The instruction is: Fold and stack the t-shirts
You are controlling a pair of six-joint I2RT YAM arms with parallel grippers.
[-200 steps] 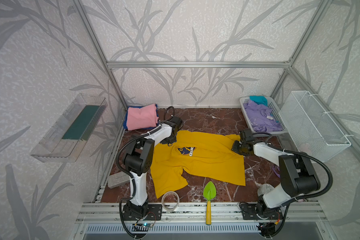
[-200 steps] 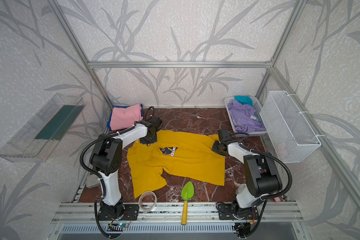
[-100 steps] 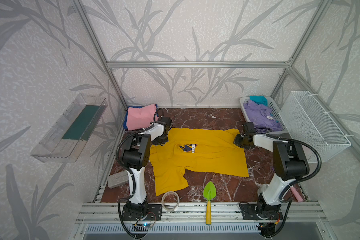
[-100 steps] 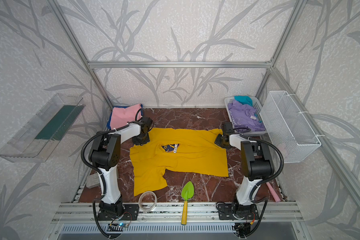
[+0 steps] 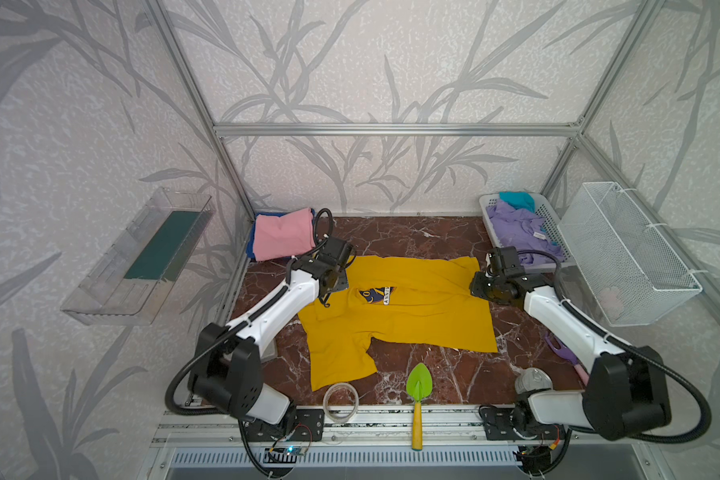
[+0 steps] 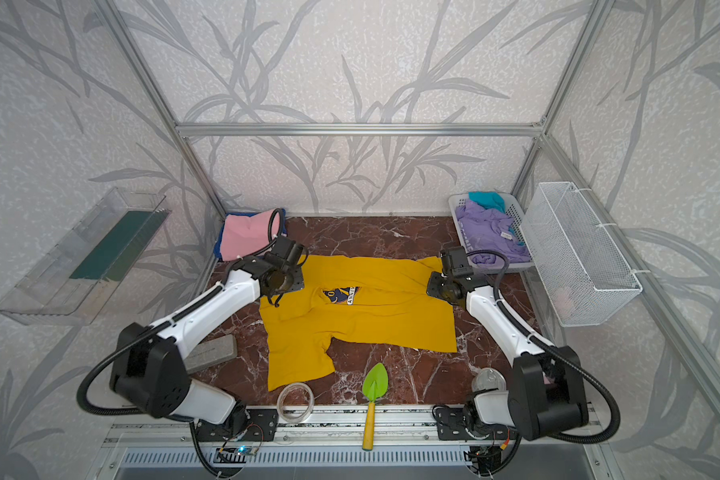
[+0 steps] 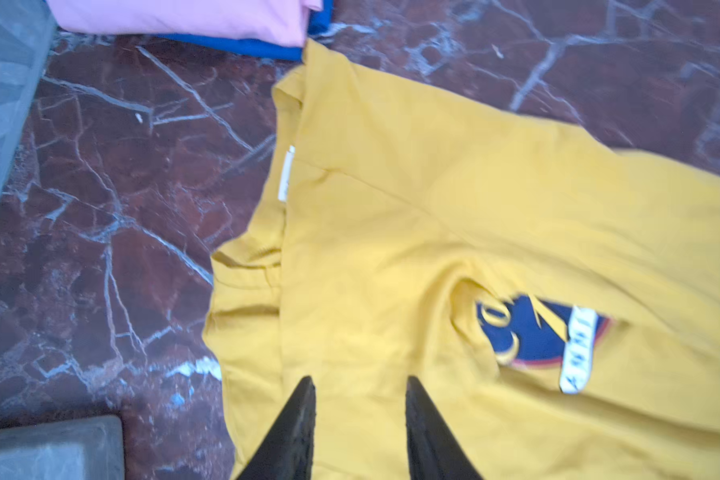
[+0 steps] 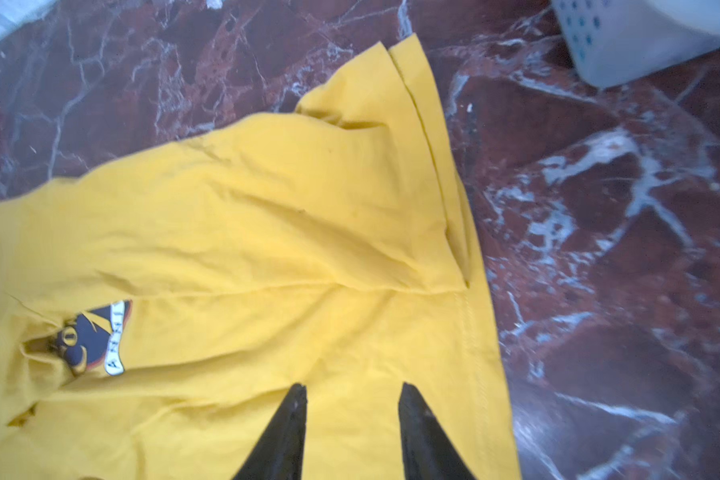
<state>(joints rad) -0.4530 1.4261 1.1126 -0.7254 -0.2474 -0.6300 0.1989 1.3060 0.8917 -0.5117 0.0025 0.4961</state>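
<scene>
Lying spread, mustard t-shirt [image 5: 412, 316], beneath left fingers [image 7: 296, 428], parted and empty, right fingers [image 8: 283, 432] likewise released

Mustard-yellow t-shirt [image 5: 412, 318] with navy oval print [image 5: 376, 295], pink tee [image 5: 281, 235], red-brown white-veined marble tabletop [image 5: 412, 237]

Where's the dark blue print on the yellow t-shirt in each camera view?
In a top view: print centre frame, on the yellow t-shirt.
In a top view: print centre frame again.
Left wrist: print partly under a fold.
Right wrist: print beside a pucker.
Shared landmark: its white lettered band.
</scene>
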